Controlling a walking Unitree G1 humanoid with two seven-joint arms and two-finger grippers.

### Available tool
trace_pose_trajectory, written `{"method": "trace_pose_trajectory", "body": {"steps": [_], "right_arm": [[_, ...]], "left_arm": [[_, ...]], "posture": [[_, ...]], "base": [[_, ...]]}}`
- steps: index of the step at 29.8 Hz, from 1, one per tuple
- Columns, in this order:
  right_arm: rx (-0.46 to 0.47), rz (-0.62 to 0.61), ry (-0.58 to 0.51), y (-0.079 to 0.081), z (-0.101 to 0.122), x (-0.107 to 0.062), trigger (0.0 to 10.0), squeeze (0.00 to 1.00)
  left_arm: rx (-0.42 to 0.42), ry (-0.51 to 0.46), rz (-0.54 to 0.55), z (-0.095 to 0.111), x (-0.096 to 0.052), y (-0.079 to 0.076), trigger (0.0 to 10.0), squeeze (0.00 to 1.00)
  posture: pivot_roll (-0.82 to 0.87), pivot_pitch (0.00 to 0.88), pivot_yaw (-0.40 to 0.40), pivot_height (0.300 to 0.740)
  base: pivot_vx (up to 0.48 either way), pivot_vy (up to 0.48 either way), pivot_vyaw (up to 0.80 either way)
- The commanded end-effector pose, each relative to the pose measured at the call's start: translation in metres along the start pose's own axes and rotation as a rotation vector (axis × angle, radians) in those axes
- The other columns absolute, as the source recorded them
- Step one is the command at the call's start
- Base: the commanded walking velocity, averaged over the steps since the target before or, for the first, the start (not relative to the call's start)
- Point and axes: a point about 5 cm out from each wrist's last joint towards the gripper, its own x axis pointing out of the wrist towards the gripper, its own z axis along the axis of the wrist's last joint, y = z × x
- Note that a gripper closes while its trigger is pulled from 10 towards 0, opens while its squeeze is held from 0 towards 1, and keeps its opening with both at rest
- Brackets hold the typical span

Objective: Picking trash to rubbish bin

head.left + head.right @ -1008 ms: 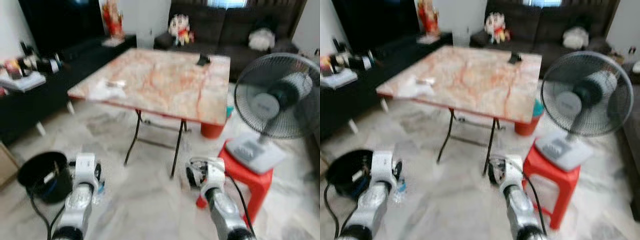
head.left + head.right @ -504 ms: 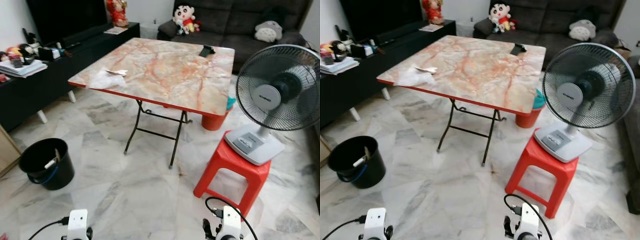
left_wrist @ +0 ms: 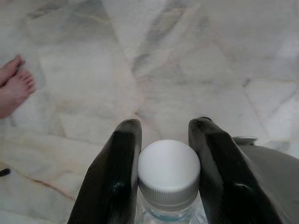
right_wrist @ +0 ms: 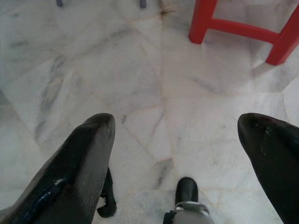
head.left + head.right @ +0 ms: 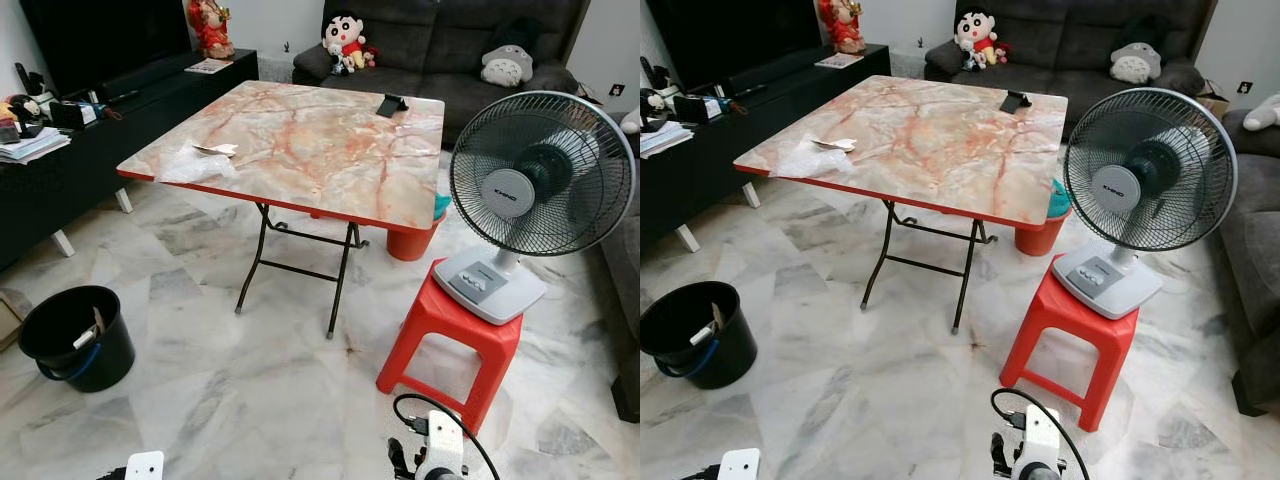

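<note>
Floor [image 5: 250, 400]: glossy pale grey-white marble tiles with darker veining.

Counter [image 5: 300, 140]: square folding type, marbled cream-and-orange top with a red edge, thin black crossed metal legs. It stands mid-room, and everything below is placed from it.

Sofa [image 5: 450, 40]: dark fabric, behind the counter's far edge, with soft toys on the seat.

Low black cabinet [image 5: 80, 150]: runs along the counter's left side, glossy, with papers and small clutter on top.

Fan [image 5: 540, 175]: round black wire cage on a pale grey base, right of the counter, sitting on a red plastic stool [image 5: 450, 340].

Rubbish bin [image 5: 75, 335]: round black plastic bucket on the floor, front-left of the counter, with a few scraps inside.

Orange-red pot [image 5: 410, 240]: under the counter's far right corner.

Crumpled clear plastic wrapper [image 5: 195, 165] with a scrap of paper lies on the counter near its left front corner. A small dark object [image 5: 390, 104] sits at the counter's far edge.

Left pincer [image 3: 163, 163]: smooth black fingers clenched either side of a clear plastic bottle [image 3: 168, 172] just below its ribbed white screw cap, low over the marble in front of the counter. A person's bare foot [image 3: 14, 86] rests on the tiles nearby.

Right pincer [image 4: 177, 158]: released, fingers spread wide over the floor near the stool's red legs.
</note>
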Motion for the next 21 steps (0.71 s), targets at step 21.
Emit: {"method": "trace_pose_trajectory", "body": {"steps": [21], "right_arm": [[-0.099, -0.021, 0.062, -0.006, -0.018, -0.004, 10.0, 0.0]], "left_arm": [[0.07, -0.023, -0.039, 0.012, 0.003, -0.008, 10.0, 0.0]], "posture": [[0.0, 0.0, 0.015, 0.74]], "base": [[0.0, 0.0, 0.8]]}}
